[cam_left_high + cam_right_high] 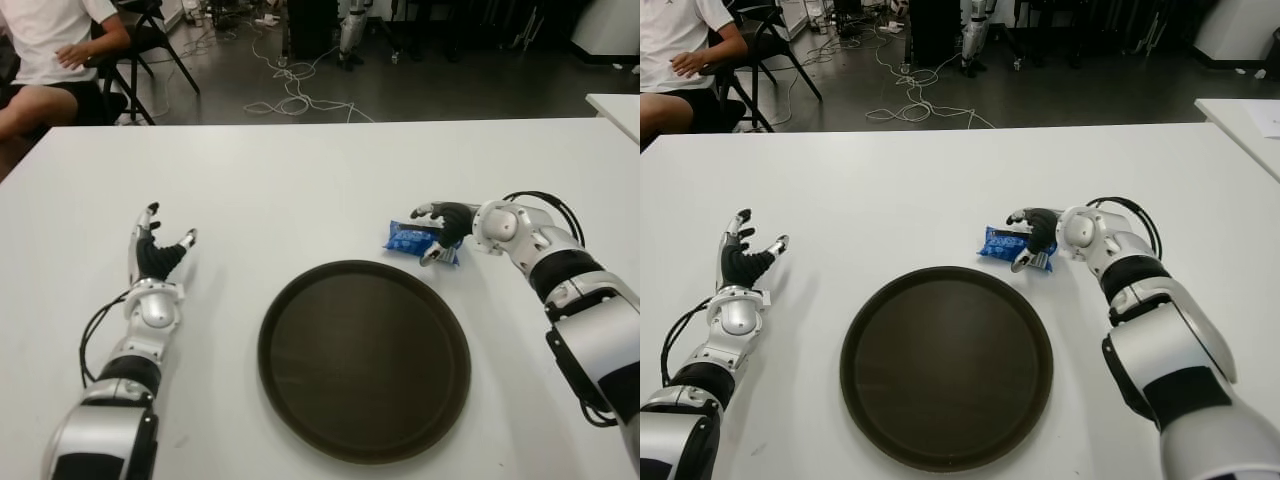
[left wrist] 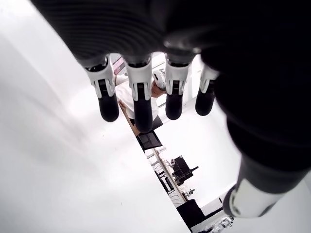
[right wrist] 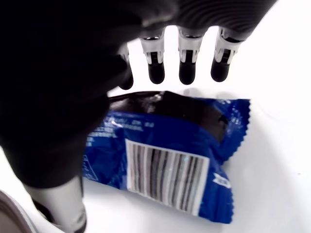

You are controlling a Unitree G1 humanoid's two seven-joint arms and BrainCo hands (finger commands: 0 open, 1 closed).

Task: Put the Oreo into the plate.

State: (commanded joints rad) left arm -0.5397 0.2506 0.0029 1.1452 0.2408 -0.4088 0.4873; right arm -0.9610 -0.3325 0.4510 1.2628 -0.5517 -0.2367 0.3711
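The Oreo is a blue snack packet lying flat on the white table, just beyond the far right rim of the dark round plate. My right hand hovers over the packet's right end. In the right wrist view its fingers bend down at the packet's far edge and the thumb stands beside it, so nothing is clamped. Nothing lies in the plate. My left hand shows at the table's left with fingers spread, well left of the plate.
A seated person and a black chair are beyond the table's far left corner. Cables lie on the floor behind. Another white table's corner shows at the far right.
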